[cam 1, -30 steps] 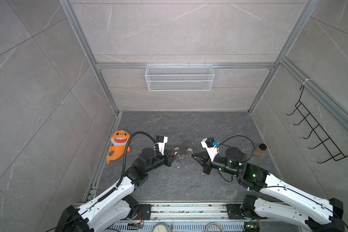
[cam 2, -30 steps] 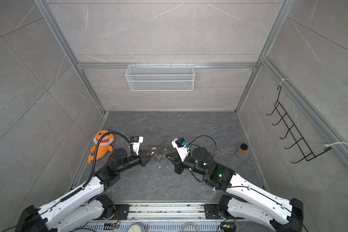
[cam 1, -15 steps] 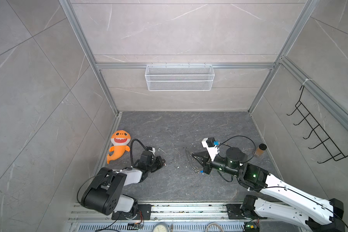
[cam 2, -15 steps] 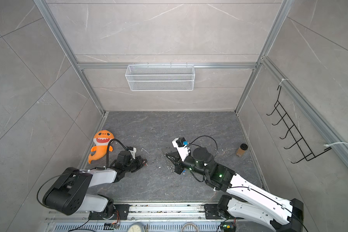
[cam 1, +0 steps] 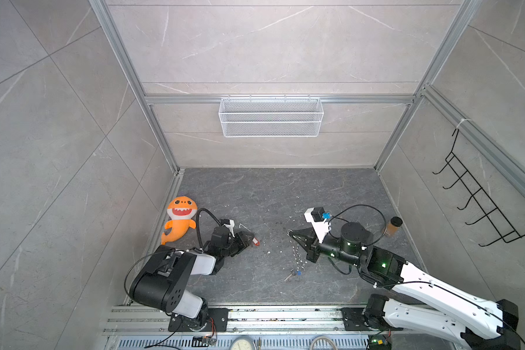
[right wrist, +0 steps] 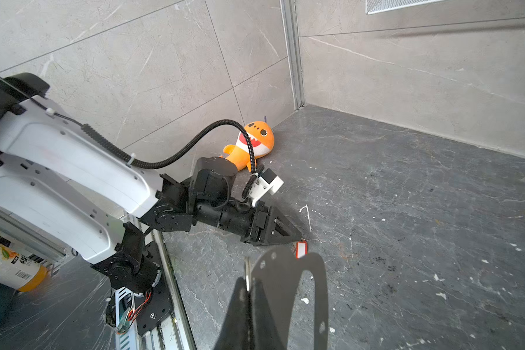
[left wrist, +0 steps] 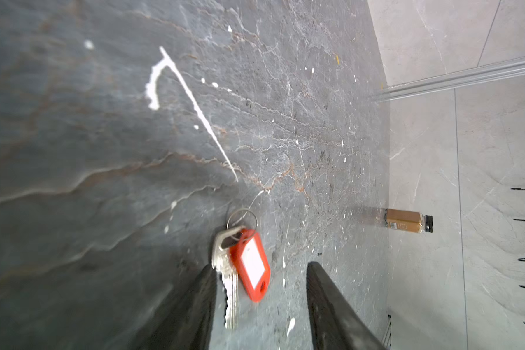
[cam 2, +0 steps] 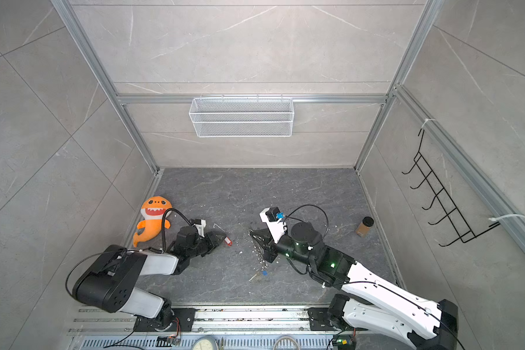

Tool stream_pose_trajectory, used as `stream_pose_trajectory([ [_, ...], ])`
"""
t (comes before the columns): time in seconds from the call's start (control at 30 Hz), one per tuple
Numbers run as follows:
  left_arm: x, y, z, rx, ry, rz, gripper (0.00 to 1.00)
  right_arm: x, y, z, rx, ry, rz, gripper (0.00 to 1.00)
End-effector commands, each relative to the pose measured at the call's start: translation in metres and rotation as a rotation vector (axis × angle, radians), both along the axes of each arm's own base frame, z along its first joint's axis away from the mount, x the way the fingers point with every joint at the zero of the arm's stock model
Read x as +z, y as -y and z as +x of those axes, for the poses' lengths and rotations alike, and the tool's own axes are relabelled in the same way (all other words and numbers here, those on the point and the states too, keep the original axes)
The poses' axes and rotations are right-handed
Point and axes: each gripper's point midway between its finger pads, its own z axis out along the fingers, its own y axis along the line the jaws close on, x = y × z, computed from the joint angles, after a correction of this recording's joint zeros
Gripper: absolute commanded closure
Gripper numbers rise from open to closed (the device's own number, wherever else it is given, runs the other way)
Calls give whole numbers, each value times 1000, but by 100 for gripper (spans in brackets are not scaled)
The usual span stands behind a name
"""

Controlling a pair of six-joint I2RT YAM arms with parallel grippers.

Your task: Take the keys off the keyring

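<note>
Spreading, the left tool (cam 1: 245, 238) is letting the red-tagged key (left wrist: 250, 263) settle on the bench (cam 1: 255, 197) near the shark toy (cam 1: 179, 218), so that key looks freed. Farther from the toy, the right tool (cam 1: 291, 233) is pinching the keyring (cam 1: 297, 256), its chain dangling over the blue-tagged key (cam 1: 297, 273).

Grey marble-tile walls (cam 1: 270, 45), dark stone floor (cam 1: 270, 194) — white wire basket (cam 1: 270, 116), black hook rack (cam 1: 482, 189).
</note>
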Motion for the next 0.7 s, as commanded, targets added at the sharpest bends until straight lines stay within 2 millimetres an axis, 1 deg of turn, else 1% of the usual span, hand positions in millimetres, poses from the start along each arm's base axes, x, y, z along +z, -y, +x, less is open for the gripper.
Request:
stream_pose_trajectory([
  [0.0,31,-6,2,15,84,19,47,21,-2,1,-3,27,55,100],
  [0.07,51,-9,0,17,126,27,47,24,-3,0,4,26,59,100],
  [0.17,91,-9,-6,-1,227,21,46,31,-5,-1,16,25,75,100],
  [0.3,146,-2,-20,-56,389,3,46,42,-9,0,25,33,96,100],
  [0.4,180,7,-34,-109,500,-46,46,51,-15,0,49,41,103,100],
  [0.5,212,16,-53,-182,614,-109,45,57,-18,2,45,45,105,100],
  [0.57,229,21,-65,-233,670,-136,45,60,-19,5,38,44,102,100],
  [0.67,248,33,-81,-312,732,-154,44,62,-22,8,32,36,105,100],
])
